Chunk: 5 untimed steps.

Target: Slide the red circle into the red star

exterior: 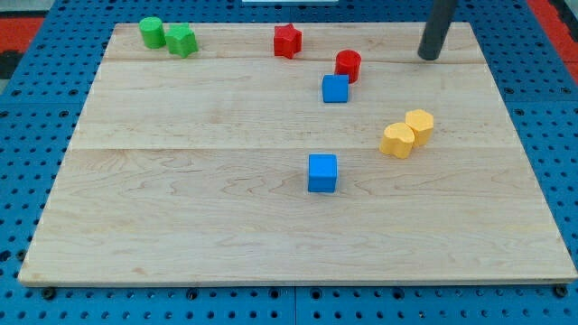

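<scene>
Nearest, a blue cube is sitting mid-table. Farther back, the red circle is lying toward the far edge, right of the red star. My tip, a bare rod with no pincer, is standing near the far right corner, probably lining up a leftward push.

Lab bench: wooden board on blue pegboard.

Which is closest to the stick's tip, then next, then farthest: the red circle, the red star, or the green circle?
From my tip, at the view's upper right:
1. red circle, just to its left.
2. red star, farther left, near the top.
3. green circle, top-left corner.
</scene>
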Motion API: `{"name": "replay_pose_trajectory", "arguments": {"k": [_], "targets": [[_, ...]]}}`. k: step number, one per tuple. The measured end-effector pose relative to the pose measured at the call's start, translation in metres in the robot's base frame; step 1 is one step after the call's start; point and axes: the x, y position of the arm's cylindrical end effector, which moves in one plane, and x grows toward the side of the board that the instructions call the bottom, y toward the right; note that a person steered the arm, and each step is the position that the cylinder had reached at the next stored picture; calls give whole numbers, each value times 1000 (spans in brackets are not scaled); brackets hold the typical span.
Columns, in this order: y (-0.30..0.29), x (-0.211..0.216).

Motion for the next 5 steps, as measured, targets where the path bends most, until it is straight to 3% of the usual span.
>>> {"name": "replay_pose_trajectory", "arguments": {"k": [1,3,5], "targets": [[0,3],[-115,33],[-176,13]]}}
